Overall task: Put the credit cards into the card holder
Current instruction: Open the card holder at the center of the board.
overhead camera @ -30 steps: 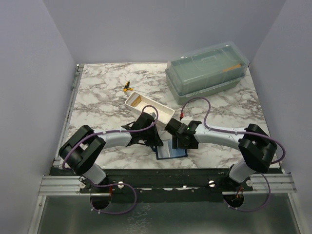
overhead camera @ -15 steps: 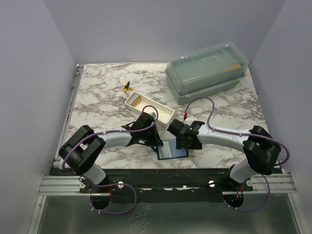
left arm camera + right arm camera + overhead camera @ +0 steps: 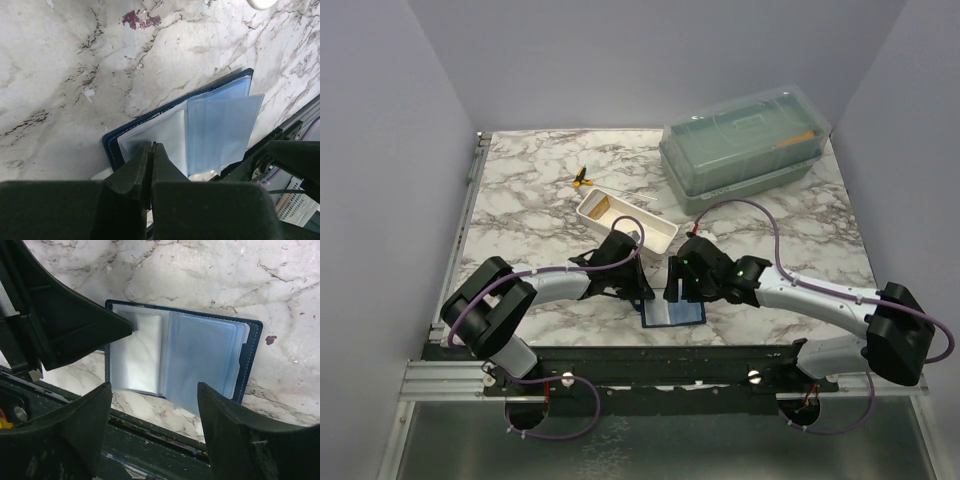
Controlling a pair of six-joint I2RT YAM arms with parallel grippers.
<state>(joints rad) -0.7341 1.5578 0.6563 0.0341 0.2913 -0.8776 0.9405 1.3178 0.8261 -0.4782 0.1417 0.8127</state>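
The card holder (image 3: pixel 674 313) lies open at the table's near edge, a navy bifold with clear grey-blue pocket leaves, also in the left wrist view (image 3: pixel 215 120) and the right wrist view (image 3: pixel 200 355). My left gripper (image 3: pixel 151 146) is shut, its tip resting on the holder's left pocket leaf; from above it (image 3: pixel 642 290) is at the holder's left corner. My right gripper (image 3: pixel 153 387) is open and empty, with its jaws wide, just above the holder; in the top view it (image 3: pixel 682 285) is at the holder's far edge. An orange-tan credit card (image 3: pixel 601 206) lies in the white tray (image 3: pixel 650 232).
The long white tray stands just behind both grippers. A large translucent green lidded box (image 3: pixel 745 145) stands at the back right. A small yellow-and-black item (image 3: pixel 581 178) lies on the marble behind the tray. The black table rail (image 3: pixel 165 430) runs right below the holder.
My right arm has stretched out, its elbow swinging right and down, and its wrist has shifted slightly left over the holder. The left arm and the holder have not moved.
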